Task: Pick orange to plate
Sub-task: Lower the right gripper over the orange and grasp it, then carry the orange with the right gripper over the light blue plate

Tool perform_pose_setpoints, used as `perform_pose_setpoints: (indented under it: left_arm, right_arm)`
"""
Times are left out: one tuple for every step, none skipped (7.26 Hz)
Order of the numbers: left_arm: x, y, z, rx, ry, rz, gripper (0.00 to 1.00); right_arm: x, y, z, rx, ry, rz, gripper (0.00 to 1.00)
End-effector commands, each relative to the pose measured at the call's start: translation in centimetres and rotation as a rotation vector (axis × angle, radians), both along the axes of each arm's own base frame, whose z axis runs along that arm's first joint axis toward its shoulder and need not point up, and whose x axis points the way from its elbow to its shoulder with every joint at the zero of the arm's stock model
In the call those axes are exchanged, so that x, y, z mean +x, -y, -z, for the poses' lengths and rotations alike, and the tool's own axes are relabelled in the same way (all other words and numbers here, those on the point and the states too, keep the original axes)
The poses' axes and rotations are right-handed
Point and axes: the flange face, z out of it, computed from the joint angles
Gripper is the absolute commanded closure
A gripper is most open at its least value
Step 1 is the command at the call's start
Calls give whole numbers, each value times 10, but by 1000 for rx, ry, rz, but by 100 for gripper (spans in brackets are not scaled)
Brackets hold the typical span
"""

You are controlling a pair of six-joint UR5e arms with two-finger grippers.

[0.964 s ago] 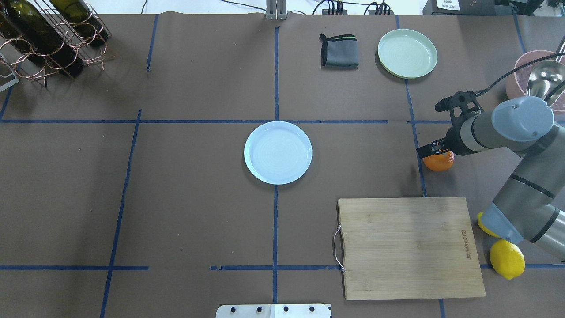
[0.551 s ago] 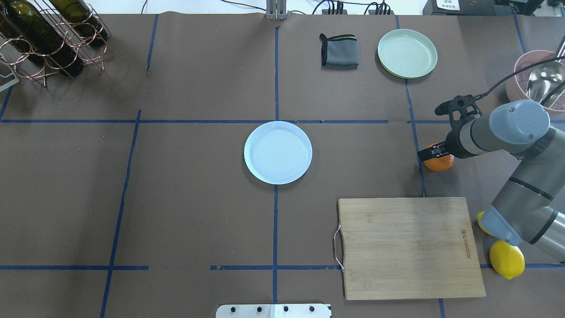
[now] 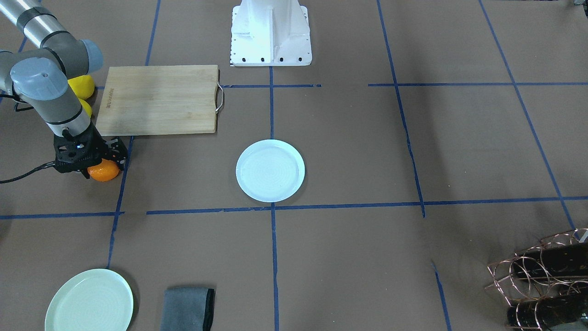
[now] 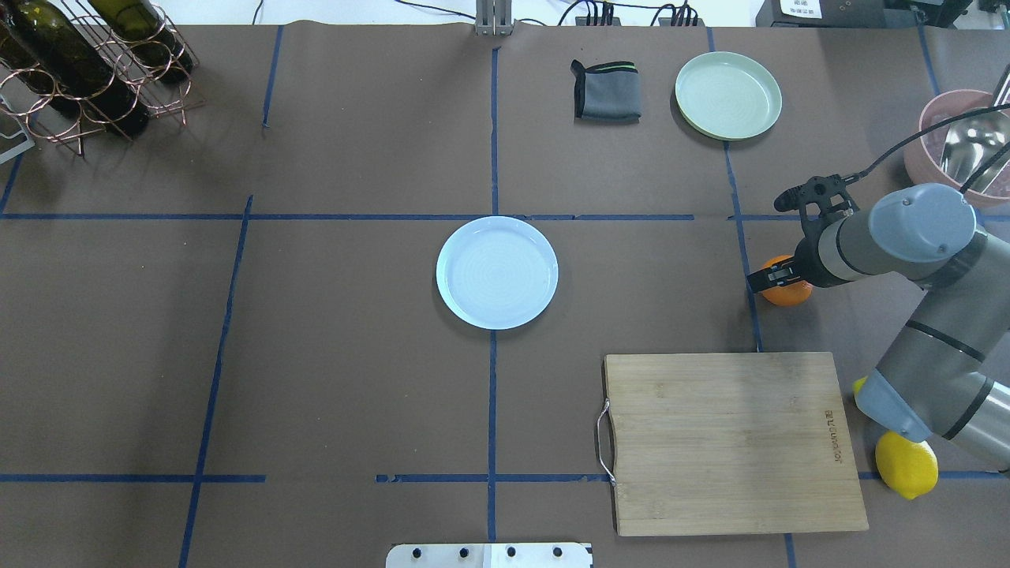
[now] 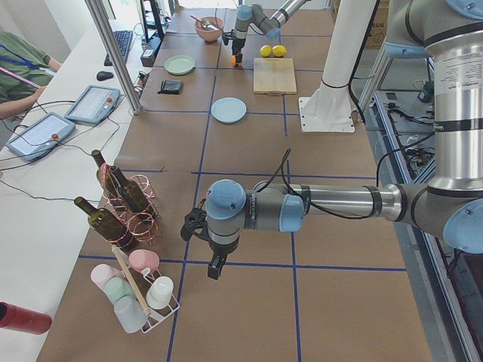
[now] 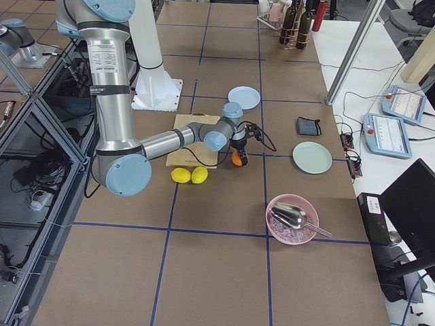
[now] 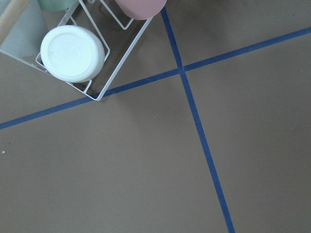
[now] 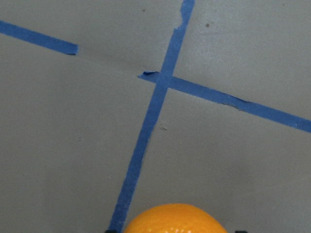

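Straddling orange [image 8: 175, 221]: right gripper [image 3: 104, 165] fingers wide | left gripper [image 5: 215, 269]: empty, cannot tell how far open | pink bowl [image 6: 275, 227] holds scoop [image 6: 291, 216], outside front view

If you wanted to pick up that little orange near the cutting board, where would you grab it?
Across its widest middle, coming straight down. The orange is a smooth ball sitting on the table, so only opposite sides give a hold. The right tool hangs over it that way.
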Motion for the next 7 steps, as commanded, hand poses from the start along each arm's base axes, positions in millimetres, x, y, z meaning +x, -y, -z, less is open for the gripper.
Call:
perform_pose_setpoints:
  left_arm:
    - [0, 0, 0, 1, 0, -1, 0]
    - [0, 0, 0, 1, 0, -1, 0]
    - [0, 0, 0, 1, 0, -1, 0]
    - [0, 0, 0, 1, 0, -1, 0]
    - [0, 0, 0, 1, 0, -1, 0]
    - [0, -1, -1, -1, 0, -1, 0]
    - [0, -1, -1, -1, 0, -1, 0]
  right_arm:
    - [-2, -2, 29, 28, 42, 6, 89]
    - [-3, -7, 57, 43, 69, 17, 87]
    - [-17, 2, 99, 36, 91, 9, 82]
    - [-55, 10, 156, -29, 115, -34, 82]
    - [-100, 2, 215, -74, 128, -43, 83]
    - [-139, 11, 265, -89, 120, -108, 83]
    - [-181, 16, 285, -111, 108, -144, 82]
